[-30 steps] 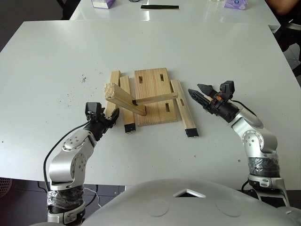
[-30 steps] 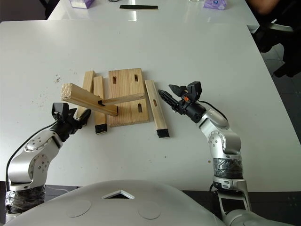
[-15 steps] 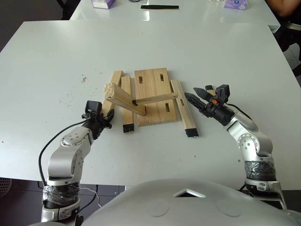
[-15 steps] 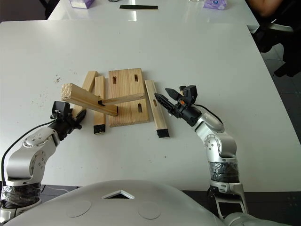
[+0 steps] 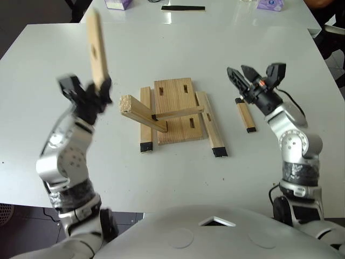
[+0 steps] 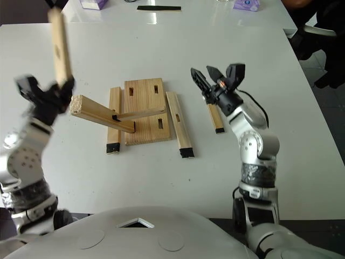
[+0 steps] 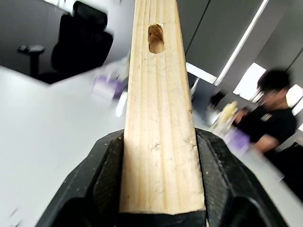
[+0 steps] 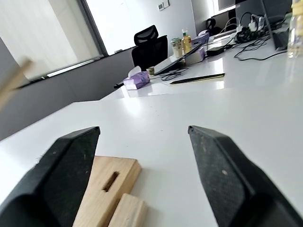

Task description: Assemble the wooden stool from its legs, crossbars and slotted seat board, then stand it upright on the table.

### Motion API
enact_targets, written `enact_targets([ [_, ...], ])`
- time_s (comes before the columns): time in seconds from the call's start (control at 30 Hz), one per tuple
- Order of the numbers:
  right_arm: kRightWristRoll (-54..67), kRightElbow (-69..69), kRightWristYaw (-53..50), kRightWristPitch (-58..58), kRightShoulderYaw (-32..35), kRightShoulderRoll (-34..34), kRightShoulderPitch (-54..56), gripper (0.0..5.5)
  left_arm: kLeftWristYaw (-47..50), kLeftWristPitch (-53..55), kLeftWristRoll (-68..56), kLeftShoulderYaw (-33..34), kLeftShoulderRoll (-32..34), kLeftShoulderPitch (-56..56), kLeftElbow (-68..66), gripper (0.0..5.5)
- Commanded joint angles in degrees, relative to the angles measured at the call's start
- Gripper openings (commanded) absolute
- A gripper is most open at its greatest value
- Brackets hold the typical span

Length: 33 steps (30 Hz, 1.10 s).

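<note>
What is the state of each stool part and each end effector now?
Left end effector: shut on held leg, raised.
Held leg: tilted, off the table.
Right end effector: open, empty.
Seat board: flat on table.
Joined leg and crossbar: tilted over seat board.
Left loose leg: lying flat.
Right loose leg: lying flat.
Short crossbar: lying flat.

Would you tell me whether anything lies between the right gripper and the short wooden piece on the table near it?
Nothing visible does. The right gripper hangs open, and the short piece lies alone on the table near it, apart from the leg beside the seat board.
</note>
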<state>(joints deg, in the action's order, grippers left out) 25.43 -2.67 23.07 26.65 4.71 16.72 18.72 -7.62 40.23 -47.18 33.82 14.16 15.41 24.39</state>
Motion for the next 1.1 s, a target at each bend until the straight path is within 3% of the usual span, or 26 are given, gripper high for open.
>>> enact_targets([
  [0.03,-8.3,7.44,-3.22,-4.32,-2.91,0.85,12.7,3.43,-3.54,-0.47,-19.43,2.84,1.8,8.54,1.3,2.04],
  [0.13,-2.23,5.34,-0.35,-2.69,0.24,-1.07,19.64,3.43,-7.6,-0.06,-25.75,1.03,4.64,9.88,2.69,2.04],
  [0.27,21.15,-1.68,8.07,9.65,6.49,-3.37,25.38,3.43,-14.14,2.51,-30.22,-2.85,9.29,8.67,2.26,2.04],
  [0.33,31.81,-2.47,11.12,17.47,8.57,-2.05,27.65,3.43,-17.91,4.58,-30.52,-5.62,11.93,7.52,1.84,2.04],
  [0.43,37.5,-0.17,15.09,25.47,8.13,2.13,31.22,3.43,-24.62,7.11,-28.76,-9.53,15.97,5.0,2.58,2.04],
  [0.77,41.43,3.64,26.1,34.45,6.41,10.22,36.74,3.43,-37.51,7.06,-25.49,-14.38,23.07,2.59,2.04,2.04],
  [1.1,41.62,0.34,28.54,34.43,3.93,9.12,35.48,3.43,-40.47,6.33,-23.92,-17.19,23.06,2.2,2.3,2.04],
])
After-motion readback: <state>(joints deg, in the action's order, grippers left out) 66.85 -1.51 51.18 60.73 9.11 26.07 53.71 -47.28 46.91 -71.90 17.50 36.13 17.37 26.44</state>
